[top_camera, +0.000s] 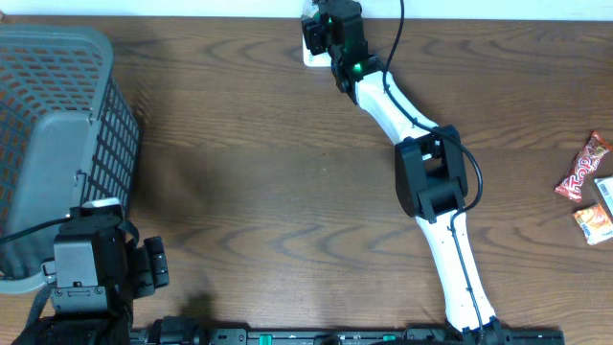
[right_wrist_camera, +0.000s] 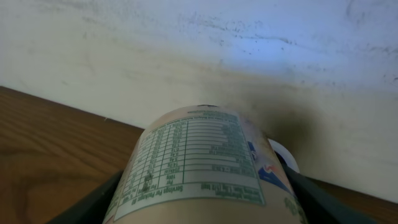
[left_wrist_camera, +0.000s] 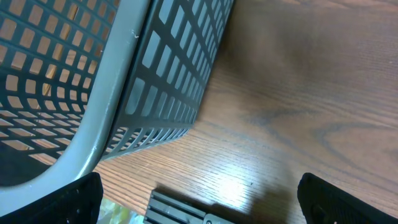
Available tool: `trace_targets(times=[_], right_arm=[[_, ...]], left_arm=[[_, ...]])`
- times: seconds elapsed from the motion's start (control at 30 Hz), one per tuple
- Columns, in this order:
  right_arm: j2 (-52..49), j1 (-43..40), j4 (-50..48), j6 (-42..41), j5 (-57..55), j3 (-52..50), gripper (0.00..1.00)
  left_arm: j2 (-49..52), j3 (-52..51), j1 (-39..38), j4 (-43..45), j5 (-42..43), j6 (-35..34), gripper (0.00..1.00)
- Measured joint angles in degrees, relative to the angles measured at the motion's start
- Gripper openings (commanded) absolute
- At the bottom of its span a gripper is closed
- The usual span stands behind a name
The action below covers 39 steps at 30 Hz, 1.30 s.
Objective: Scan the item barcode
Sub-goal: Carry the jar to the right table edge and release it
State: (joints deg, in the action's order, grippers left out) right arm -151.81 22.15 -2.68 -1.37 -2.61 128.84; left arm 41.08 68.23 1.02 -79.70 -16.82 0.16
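Labelled container [right_wrist_camera: 193, 155] tight between fingers of right gripper [right_wrist_camera: 208, 208]

Grey mesh basket [top_camera: 67, 125] sits at the left end of the wooden worktop [top_camera: 268, 172]. Way over at the right edge there's a red candy wrapper [top_camera: 584, 168], with an orange snack packet [top_camera: 594, 223] just beside it.

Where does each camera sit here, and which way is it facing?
Overhead: above, looking straight down on table, basket, left arm, right arm.
Left wrist: low beside the basket's mesh wall; own open fingers at bottom corners.
Right wrist: faces the wall; own fingers flank a labelled container.
Shared: the basket, in overhead and left wrist.
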Motion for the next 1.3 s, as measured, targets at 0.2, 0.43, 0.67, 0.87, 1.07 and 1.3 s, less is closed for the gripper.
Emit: trace_targets(times=[0.2, 0.43, 0.67, 0.87, 1.07, 1.3], right_arm=[[2.60, 0.26, 9.27, -0.52, -0.22, 0.00, 0.63], [16.39, -0.48, 37.86, -0.61, -7.48, -0.46, 0.67], [40.61, -9.62, 70.27, -4.70, -15.89, 0.59, 0.66], [46.60, -28.33, 83.76, -11.39, -15.34, 1.20, 0.64], [41.35, -40.26, 78.49, -15.47, -8.33, -10.60, 0.65], [36.54, -46.31, 67.60, -17.53, -5.86, -24.70, 0.67]], left_arm=[[0.00, 0.00, -0.02, 0.02, 0.00, 0.00, 0.98], [0.00, -0.02, 0.00, 0.00, -0.04, 0.00, 0.98], [0.00, -0.02, 0.00, 0.02, 0.02, 0.00, 0.98], [0.00, -0.02, 0.00, 0.02, 0.00, 0.00, 0.98], [0.00, -0.02, 0.00, 0.02, 0.00, 0.00, 0.98], [0.00, -0.02, -0.02, 0.00, 0.00, 0.00, 0.98]])
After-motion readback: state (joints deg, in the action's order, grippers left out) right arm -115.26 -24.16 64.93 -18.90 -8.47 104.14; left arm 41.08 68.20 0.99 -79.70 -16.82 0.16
